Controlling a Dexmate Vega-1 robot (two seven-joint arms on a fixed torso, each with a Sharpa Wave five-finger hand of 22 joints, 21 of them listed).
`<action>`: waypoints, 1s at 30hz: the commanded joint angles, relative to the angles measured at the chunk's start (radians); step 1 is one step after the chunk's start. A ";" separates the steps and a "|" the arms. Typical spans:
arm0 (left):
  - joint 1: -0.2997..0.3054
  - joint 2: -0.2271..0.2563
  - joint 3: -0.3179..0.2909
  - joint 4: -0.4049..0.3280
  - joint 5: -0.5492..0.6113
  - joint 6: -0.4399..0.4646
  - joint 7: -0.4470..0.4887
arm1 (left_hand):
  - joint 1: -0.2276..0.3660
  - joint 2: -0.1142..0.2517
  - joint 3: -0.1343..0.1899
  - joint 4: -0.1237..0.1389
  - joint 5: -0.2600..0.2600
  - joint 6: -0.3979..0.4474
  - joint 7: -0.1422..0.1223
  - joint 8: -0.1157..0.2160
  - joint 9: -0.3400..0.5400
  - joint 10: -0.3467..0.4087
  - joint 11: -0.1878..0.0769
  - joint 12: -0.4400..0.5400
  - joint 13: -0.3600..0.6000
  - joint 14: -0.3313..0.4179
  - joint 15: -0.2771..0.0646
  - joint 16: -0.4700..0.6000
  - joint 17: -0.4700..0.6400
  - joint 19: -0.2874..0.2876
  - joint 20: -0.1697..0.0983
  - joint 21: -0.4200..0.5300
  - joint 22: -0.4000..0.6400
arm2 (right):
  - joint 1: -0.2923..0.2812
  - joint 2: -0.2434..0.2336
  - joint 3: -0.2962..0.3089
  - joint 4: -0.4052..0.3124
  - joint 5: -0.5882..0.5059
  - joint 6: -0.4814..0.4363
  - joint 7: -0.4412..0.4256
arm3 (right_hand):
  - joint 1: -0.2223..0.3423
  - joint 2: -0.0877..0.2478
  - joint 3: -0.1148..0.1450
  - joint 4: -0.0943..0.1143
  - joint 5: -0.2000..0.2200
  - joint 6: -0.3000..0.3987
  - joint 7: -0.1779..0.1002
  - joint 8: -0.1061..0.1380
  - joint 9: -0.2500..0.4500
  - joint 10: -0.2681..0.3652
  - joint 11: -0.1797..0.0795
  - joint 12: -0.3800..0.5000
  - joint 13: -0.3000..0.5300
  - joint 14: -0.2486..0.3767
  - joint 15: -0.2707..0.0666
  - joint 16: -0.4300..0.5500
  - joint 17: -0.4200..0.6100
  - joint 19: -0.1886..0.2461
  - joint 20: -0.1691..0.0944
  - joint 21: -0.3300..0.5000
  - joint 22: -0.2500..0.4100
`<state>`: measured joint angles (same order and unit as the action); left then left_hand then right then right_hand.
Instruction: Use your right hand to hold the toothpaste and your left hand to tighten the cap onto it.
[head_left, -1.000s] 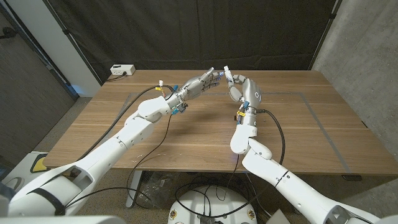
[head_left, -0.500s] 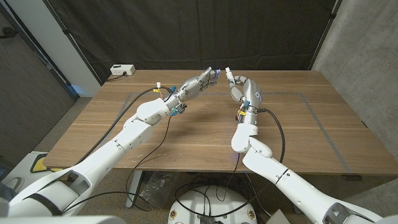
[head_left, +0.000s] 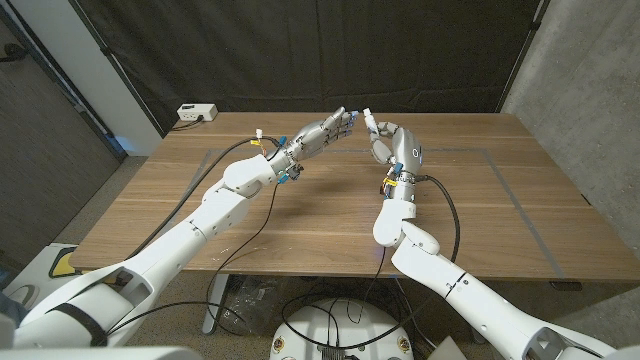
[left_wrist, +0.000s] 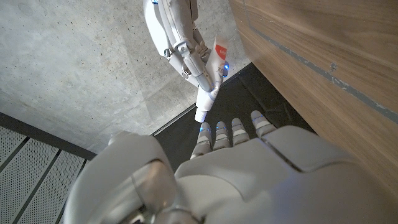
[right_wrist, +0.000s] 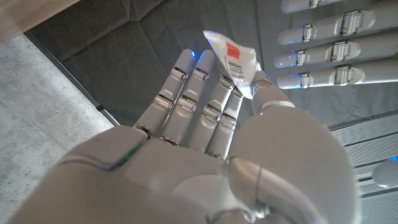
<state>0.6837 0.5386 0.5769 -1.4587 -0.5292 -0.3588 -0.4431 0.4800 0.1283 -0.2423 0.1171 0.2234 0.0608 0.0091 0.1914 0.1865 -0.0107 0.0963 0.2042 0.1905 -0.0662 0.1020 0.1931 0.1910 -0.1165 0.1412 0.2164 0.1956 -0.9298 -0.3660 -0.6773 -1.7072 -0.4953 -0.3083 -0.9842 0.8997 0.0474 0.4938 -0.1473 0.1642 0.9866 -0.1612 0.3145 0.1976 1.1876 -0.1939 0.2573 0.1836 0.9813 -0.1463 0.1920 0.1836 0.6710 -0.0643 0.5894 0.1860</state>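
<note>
a: what moved this last second?

b: barely anything. my right hand (head_left: 392, 146) keeps the small white toothpaste tube with red label (left_wrist: 214, 65) clasped above the wooden table (head_left: 480, 210), white cap (left_wrist: 201, 115) on. left hand (head_left: 328, 130) sits just beside, fingers straight, empty. no twist yet.

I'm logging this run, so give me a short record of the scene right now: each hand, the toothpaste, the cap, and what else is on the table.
right hand: raised over the table, holds the toothpaste tube
toothpaste: white tube with a red mark, nozzle end pointing toward the left hand
left hand: raised, fingers stretched toward the tube's end, a gap between them
cap: too small to tell whether it sits on the tube
table: wooden
white box: at the table's far left corner
</note>
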 joint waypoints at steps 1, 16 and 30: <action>-0.023 -0.013 0.008 0.029 0.000 -0.009 -0.022 | 0.002 -0.004 -0.001 -0.008 0.006 0.006 0.001 0.000 0.002 0.002 0.006 0.005 0.004 0.006 0.002 0.002 -0.001 0.001 0.001 0.003 0.000 | 0.011 0.010 -0.006 0.013 -0.004 0.009 -0.006 | -0.001 0.008 0.007 -0.001 0.009 0.032 -0.023 0.003 0.004 0.009 0.000 -0.003 0.004 0.011 -0.061 -0.001 0.004 -0.005 -0.079 0.005 0.000; -0.035 -0.020 0.013 0.042 0.000 -0.004 -0.032 | 0.007 -0.002 0.000 -0.010 0.006 0.012 0.002 0.004 0.001 0.003 0.018 0.006 0.003 0.015 0.008 0.004 -0.001 0.001 0.001 0.003 0.000 | 0.020 0.013 -0.012 0.029 0.003 0.031 -0.010 | 0.000 0.008 0.008 -0.002 0.009 0.033 -0.023 0.000 0.004 0.008 -0.002 -0.006 0.004 0.012 -0.063 -0.001 0.004 -0.006 -0.079 0.005 0.000; -0.045 -0.032 0.015 0.063 -0.001 -0.019 -0.045 | 0.010 0.000 0.001 -0.011 0.005 0.021 0.001 0.007 0.001 0.005 0.019 0.006 0.003 0.016 0.008 0.004 -0.001 -0.001 0.002 0.003 0.000 | 0.002 0.002 -0.007 -0.014 -0.013 0.059 -0.025 | -0.001 0.008 0.009 -0.002 0.009 0.036 -0.024 -0.002 0.004 0.011 0.002 -0.009 0.004 0.015 -0.062 0.000 0.004 -0.006 -0.079 0.006 -0.001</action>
<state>0.6458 0.5138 0.5903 -1.4087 -0.5292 -0.3667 -0.4787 0.4801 0.1281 -0.2410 0.1102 0.2234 0.0701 0.0073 0.1914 0.1864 -0.0053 0.1090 0.2042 0.1907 -0.0588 0.1093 0.1931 0.1910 -0.1165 0.1411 0.2165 0.1956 -0.9151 -0.3569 -0.6876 -1.6925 -0.4965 -0.2677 -1.0008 0.8966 0.0439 0.4937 -0.1474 0.1663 0.9953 -0.1700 0.3110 0.1979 1.1942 -0.1935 0.2534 0.1843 0.9854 -0.1501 0.1920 0.1836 0.6710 -0.0643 0.5894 0.1828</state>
